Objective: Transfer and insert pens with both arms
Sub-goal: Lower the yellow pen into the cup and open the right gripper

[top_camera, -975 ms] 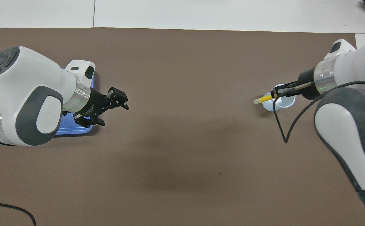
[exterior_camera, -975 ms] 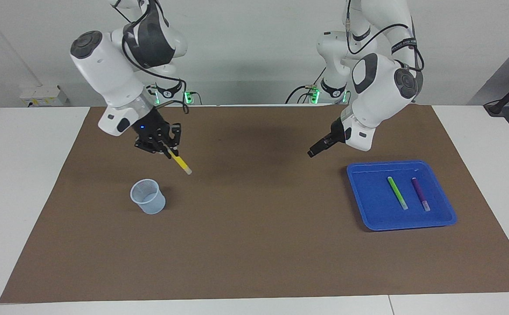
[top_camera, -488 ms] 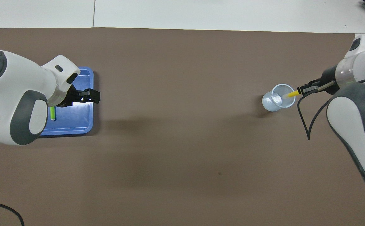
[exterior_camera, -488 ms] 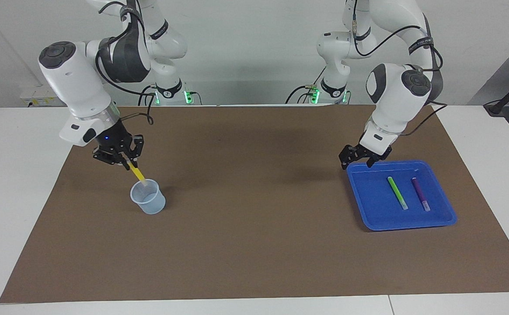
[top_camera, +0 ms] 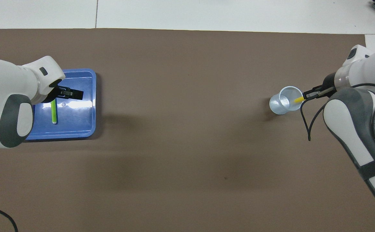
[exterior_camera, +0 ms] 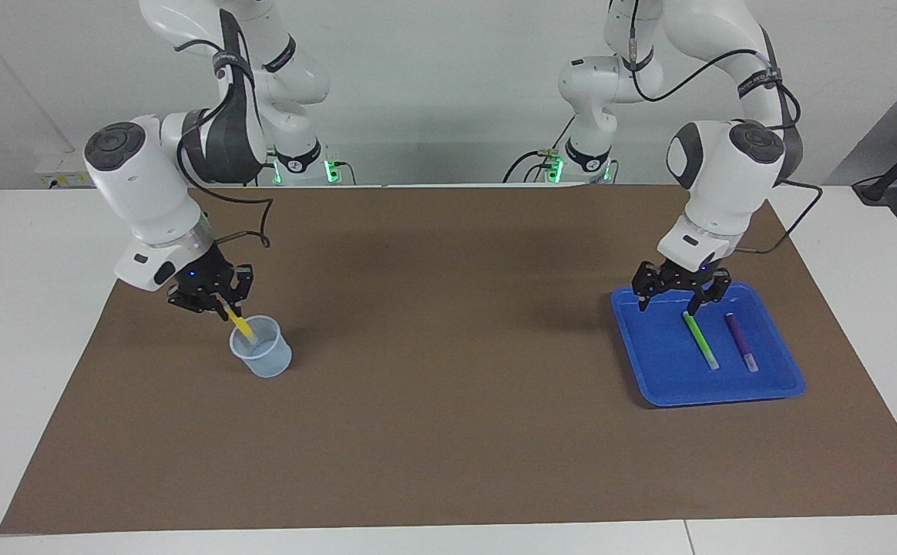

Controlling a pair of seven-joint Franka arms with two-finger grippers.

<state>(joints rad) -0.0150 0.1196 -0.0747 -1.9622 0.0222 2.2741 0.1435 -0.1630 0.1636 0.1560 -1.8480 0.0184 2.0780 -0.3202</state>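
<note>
The brown mat (exterior_camera: 448,401) lies open between the clear cup (exterior_camera: 262,356) and the blue tray (exterior_camera: 707,347).

At the cup mouth, the right gripper (exterior_camera: 221,304) and yellow pen (exterior_camera: 242,327) block the 10 o'clock approach in the facing view.

Over the tray, the left gripper (exterior_camera: 681,299) blocks 12 o'clock, apparently just above the green pen (exterior_camera: 700,340); the purple pen (exterior_camera: 740,341) is unobstructed.

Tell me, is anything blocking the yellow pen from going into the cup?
No, nothing visible blocks it. The right tool holds the yellow pen slanted over the cup, with its lower end already dipping through the cup's open mouth.
</note>
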